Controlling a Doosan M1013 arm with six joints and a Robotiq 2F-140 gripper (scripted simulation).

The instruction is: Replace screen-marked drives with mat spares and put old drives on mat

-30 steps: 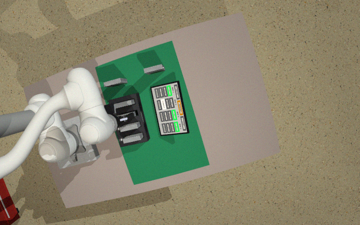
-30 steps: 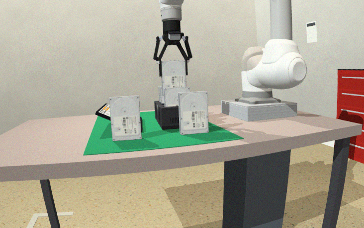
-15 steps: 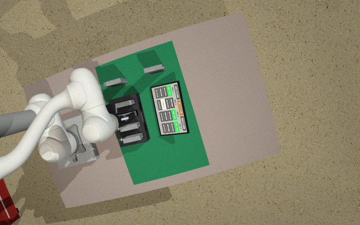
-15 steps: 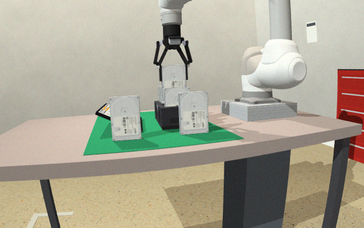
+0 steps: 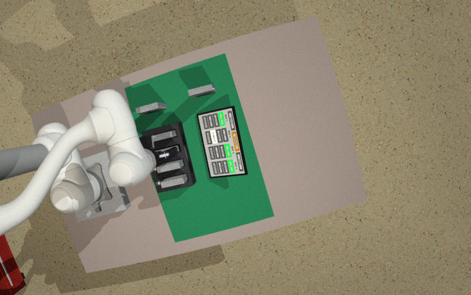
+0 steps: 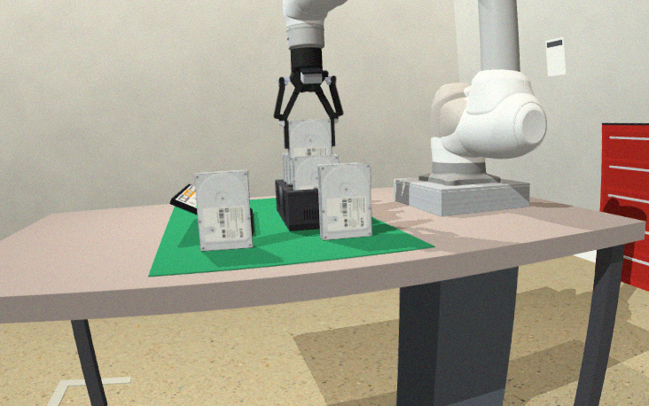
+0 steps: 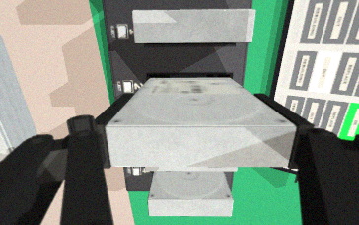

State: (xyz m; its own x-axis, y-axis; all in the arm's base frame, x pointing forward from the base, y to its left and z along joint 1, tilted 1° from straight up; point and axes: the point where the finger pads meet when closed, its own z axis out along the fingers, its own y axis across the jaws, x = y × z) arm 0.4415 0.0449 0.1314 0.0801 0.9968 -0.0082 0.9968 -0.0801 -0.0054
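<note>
My gripper is shut on a drive by its sides. The drive is upright, label low, over the dock's second bay; whether its lower end is in the slot is hidden. The black dock stands on the green mat, with drives in the other bays. Two drives stand upright on the mat, one nearer the arm's base, one farther out. The screen lights "OUT" white in row two; other rows show green.
The table surrounds the mat. The screen stands tilted beside the dock. The arm's grey base block is on the dock's other side. A red cabinet stands beyond the table. An orange field on the screen is unreadable.
</note>
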